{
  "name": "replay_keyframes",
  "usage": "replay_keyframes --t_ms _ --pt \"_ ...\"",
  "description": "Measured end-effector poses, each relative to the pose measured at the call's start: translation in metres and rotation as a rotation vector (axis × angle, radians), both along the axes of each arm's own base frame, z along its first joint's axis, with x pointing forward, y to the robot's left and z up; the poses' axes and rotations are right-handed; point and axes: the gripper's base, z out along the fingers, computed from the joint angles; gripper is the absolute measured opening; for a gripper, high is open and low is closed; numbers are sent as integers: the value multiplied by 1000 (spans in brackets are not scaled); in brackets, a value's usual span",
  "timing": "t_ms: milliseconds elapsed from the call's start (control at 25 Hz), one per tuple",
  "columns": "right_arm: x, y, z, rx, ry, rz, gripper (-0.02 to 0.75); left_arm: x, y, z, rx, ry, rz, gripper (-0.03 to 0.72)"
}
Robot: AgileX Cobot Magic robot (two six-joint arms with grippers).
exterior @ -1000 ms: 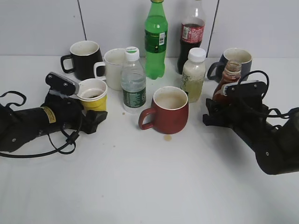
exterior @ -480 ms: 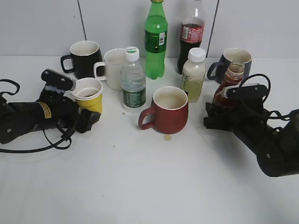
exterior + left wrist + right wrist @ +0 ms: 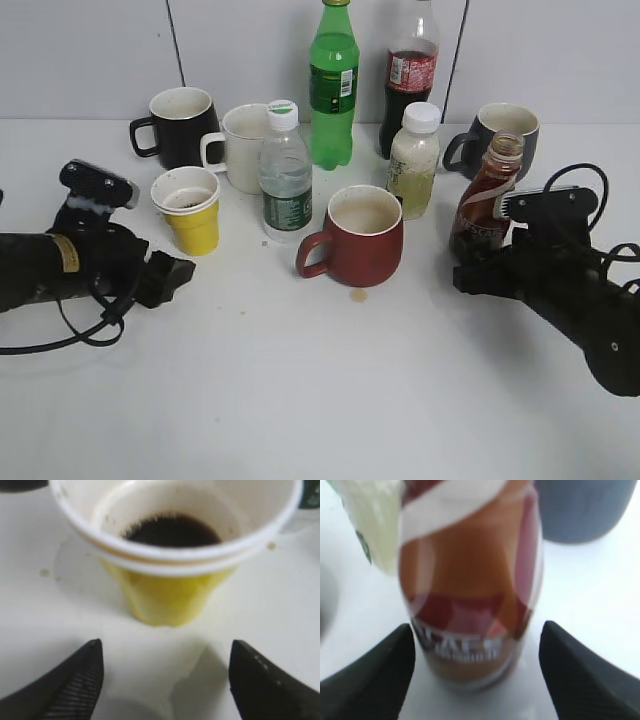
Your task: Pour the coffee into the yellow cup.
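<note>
- The cup [image 3: 191,208], left of centre, is seen just ahead of the spread left gripper [image 3: 165,680], untouched.
- The coffee [image 3: 487,195], centre right, is seen upright, just beyond the spread right gripper [image 3: 477,680].

yellow cup [image 3: 191,210], brown coffee [image 3: 485,193], red mug [image 3: 357,237]

Left gripper [image 3: 172,279] backed off from yellow cup [image 3: 190,210]; jaws now spread and clear of it, cup standing alone on the table, dark liquid inside. Right gripper [image 3: 478,272] likewise released and pulled back from coffee bottle [image 3: 487,195]; fingers open on either side, no contact. Bottle upright, slightly further right than before.
</note>
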Motion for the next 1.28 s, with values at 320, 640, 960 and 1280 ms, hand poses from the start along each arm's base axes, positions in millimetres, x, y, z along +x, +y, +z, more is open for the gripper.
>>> replay_keyframes --t_ms 320,640,960,1280 --pt "-9 0 19 0 168 9 577 -31 9 39 -52 -51 39 589" --pt "-29 4 59 9 339 58 577 -61 7 87 -20 -18 113 588" --pt "-67 0 101 -2 546 117 578 -112 23 138 30 64 206 587" --pt "-124 -18 169 -56 583 204 577 -198 64 194 -94 3 300 586"
